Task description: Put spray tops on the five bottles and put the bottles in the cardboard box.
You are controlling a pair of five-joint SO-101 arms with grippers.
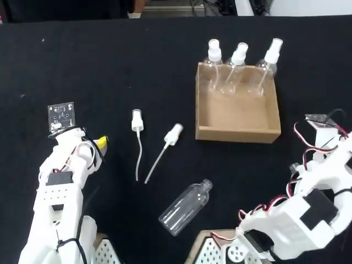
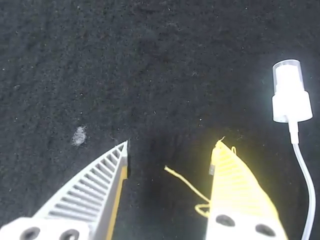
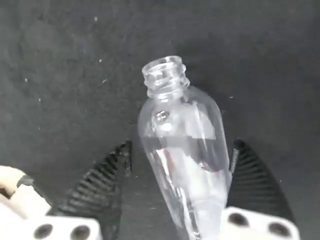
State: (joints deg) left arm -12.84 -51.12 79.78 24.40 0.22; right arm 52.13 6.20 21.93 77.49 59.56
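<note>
3 capped bottles (image 1: 238, 69) sit in the box (image 1: 237, 133); 2 lack tops, the right gripper (image 3: 182, 145) clamping 1 bare bottle (image 3: 180, 115), the left gripper (image 2: 172, 145) spread empty.

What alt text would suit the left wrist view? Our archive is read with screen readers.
The left gripper is open over black cloth, with one finger white and ribbed and the other yellow. A white spray top, trailing its thin tube, lies on the cloth beside the yellow finger, outside the gap.
</note>
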